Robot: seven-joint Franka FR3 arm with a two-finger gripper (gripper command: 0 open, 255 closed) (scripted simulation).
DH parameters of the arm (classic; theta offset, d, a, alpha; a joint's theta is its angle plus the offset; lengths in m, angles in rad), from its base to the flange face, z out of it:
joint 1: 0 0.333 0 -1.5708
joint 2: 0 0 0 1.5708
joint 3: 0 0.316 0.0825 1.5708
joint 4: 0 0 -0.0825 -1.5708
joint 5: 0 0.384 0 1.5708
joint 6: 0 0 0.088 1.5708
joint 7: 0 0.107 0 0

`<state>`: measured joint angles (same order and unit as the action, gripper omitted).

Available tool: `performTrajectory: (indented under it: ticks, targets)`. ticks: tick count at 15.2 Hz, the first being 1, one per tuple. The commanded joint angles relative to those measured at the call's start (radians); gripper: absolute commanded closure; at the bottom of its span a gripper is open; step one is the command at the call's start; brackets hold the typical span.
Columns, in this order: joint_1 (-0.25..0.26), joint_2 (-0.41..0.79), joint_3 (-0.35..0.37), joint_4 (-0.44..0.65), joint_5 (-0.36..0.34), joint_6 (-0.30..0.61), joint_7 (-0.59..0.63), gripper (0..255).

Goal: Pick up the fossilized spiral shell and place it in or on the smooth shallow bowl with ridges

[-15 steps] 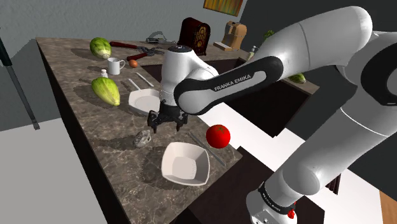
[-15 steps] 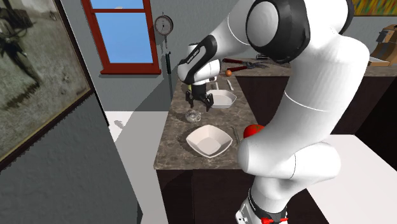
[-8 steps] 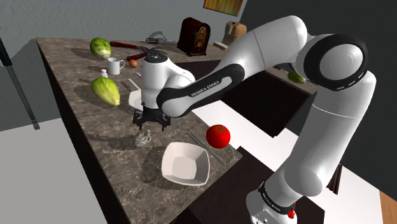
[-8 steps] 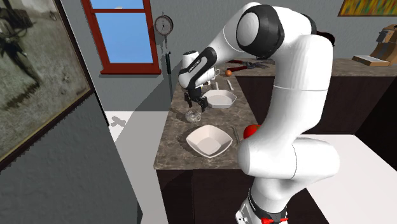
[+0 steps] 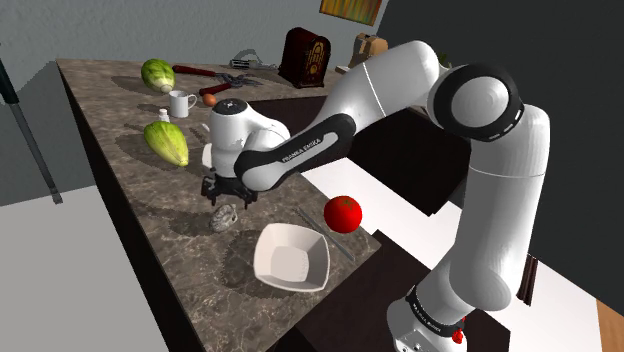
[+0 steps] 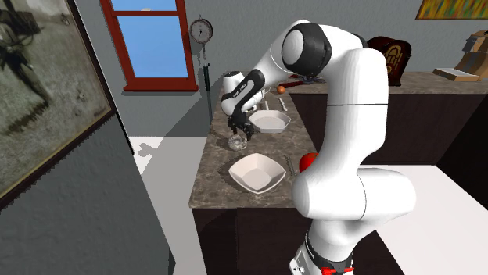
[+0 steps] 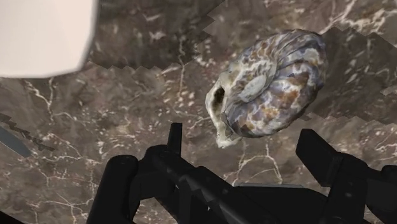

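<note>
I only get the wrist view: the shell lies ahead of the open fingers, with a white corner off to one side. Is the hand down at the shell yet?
Observer: Not quite. In the shoulder view the hand hangs just above the shell, which lies on the counter.
Operator: And that white corner, is it the only bowl around?
Observer: No, two white bowls stand on the counter. The far bowl sits beyond the hand, partly behind the arm in the shoulder view. The near bowl sits closer to the counter's front edge.
</note>
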<state>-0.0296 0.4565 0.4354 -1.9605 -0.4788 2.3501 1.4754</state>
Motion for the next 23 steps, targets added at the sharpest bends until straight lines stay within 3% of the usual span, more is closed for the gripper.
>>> performTrajectory:
  ticks: [1, 10, 11, 23]
  targets:
    - [0.005, 0.022, -0.011, 0.0, -0.016, 0.02, 0.011, 0]
    - [0.008, 0.037, -0.018, 0.001, -0.027, 0.033, 0.018, 0]
    - [0.008, 0.037, -0.018, 0.001, -0.027, 0.033, 0.018, 255]
    - [-0.001, 0.008, -0.005, 0.001, -0.006, 0.007, 0.0, 255]
